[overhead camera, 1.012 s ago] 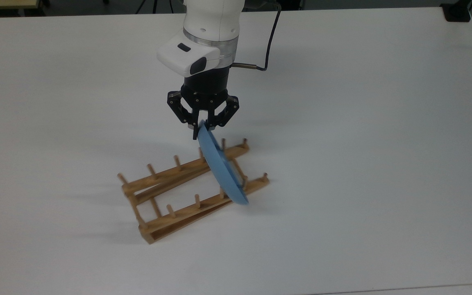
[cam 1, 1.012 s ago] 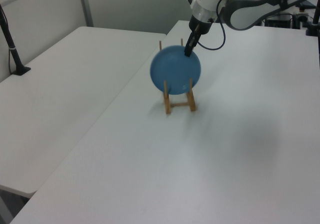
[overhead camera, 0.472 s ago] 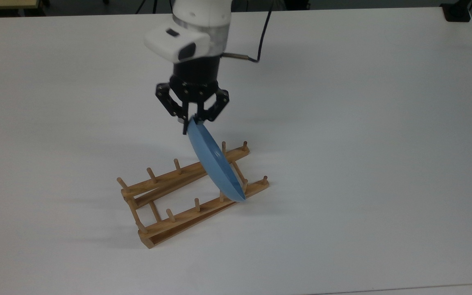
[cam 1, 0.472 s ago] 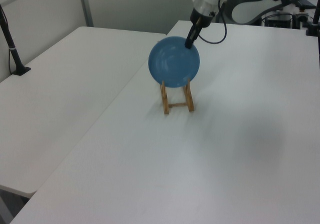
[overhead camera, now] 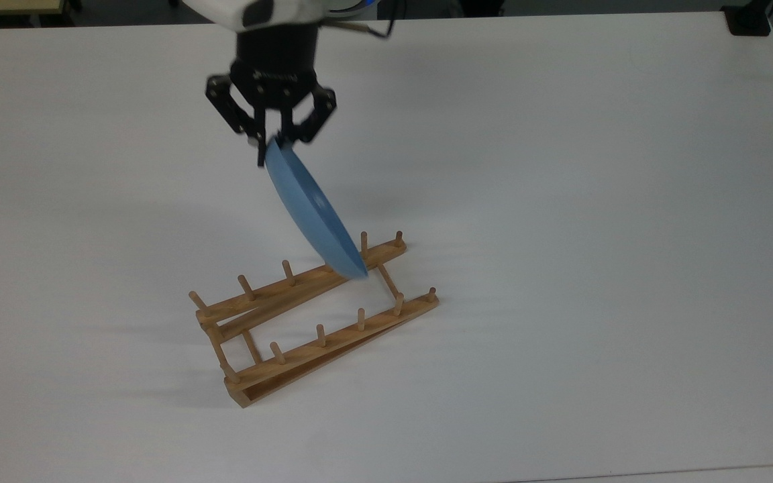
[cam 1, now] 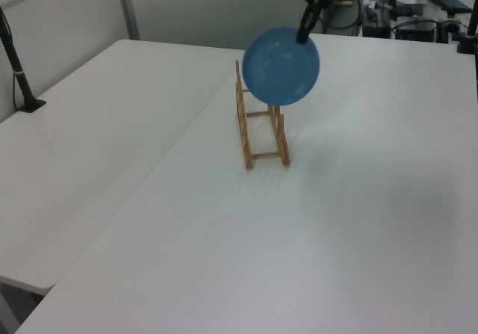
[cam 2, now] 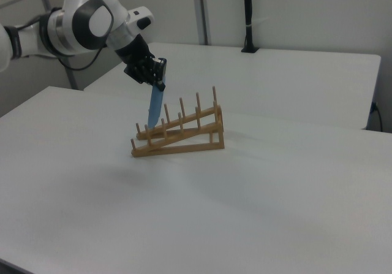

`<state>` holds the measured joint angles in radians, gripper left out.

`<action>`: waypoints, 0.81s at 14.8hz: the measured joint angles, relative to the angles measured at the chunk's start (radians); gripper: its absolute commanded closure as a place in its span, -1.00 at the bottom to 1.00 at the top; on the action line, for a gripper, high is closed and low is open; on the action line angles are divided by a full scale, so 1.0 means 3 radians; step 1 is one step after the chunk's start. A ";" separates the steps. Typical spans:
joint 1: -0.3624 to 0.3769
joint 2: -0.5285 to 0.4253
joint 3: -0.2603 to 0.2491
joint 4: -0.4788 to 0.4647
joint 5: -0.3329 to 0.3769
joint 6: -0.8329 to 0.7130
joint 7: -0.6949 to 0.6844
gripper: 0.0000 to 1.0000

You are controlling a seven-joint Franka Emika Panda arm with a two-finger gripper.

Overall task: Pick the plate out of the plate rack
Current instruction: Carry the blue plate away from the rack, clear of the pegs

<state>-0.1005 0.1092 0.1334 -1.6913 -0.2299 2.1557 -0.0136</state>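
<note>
The light-blue plate [overhead camera: 311, 212] [cam 1: 281, 65] [cam 2: 155, 109] hangs in the air, held by its top rim. My gripper [overhead camera: 271, 142] [cam 1: 302, 37] [cam 2: 159, 84] is shut on that rim. In the top view the plate's lower edge overlaps the far rail of the wooden plate rack [overhead camera: 306, 322]. In the left view the plate is above the rack [cam 1: 261, 128], clear of its pegs. In the right view the plate is edge-on, just above the low end of the rack [cam 2: 180, 133]. No plate stands between the rack's pegs.
The rack stands on a white table [overhead camera: 594, 235] with open surface all round it. A second white table [cam 1: 89, 147] adjoins on the left view's left. A black post base [overhead camera: 749, 19] sits at the top view's far right corner.
My gripper has risen and moved toward the top view's upper left, carrying the plate up out of the rack's pegs. The rack shifted only slightly.
</note>
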 measured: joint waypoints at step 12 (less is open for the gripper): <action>-0.0750 -0.0166 -0.0602 -0.0169 0.1393 -0.1514 -0.2604 1.00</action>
<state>-0.3256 0.0594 -0.0473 -1.7422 0.1881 1.7014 -0.7949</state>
